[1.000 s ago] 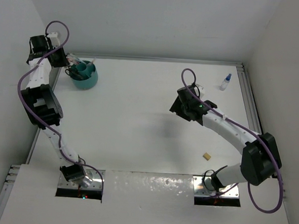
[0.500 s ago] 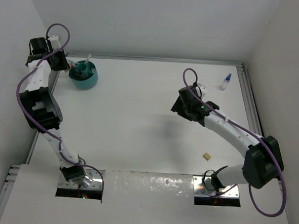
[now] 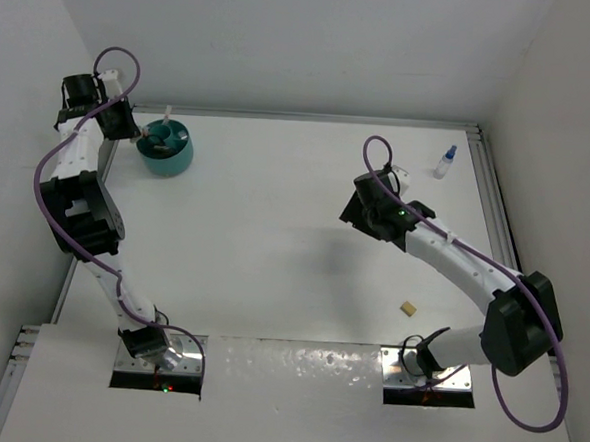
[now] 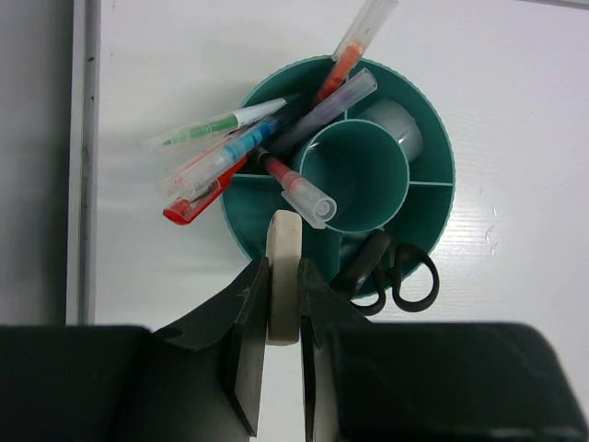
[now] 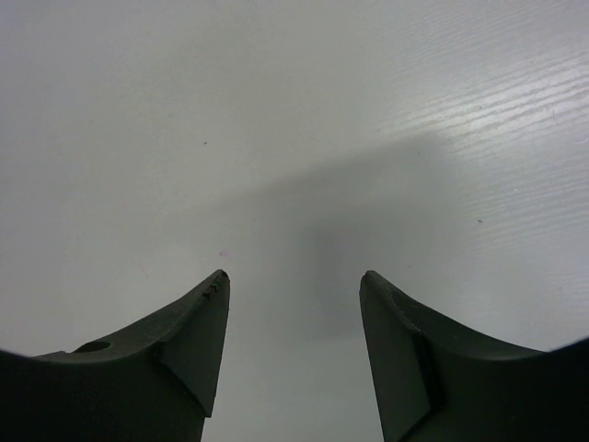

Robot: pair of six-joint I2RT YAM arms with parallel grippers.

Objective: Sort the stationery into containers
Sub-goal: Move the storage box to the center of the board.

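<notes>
Left gripper (image 4: 283, 267) clamped on off-white flat piece (image 4: 283, 238), over near rim of teal pot (image 4: 427, 157); right gripper (image 5: 294, 276) part open, holding nothing.

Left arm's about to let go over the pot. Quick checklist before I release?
1. Grip: left pincer shut on the cream flat piece, held edge-on: ok.
2. Aim: its tip overlaps the outer ring of the teal pot, the rest crosses the near rim, and height is unclear: cannot tell.
3. Section under the tip looks free: ok.
4. Neighbours: pens on one side, scissors on the other, both apart from the piece: ok.
5. Other arm: right pincer open, empty, over the table: ok.
6. All sorted: tan block and bottle lie on the table: not ok.
</notes>
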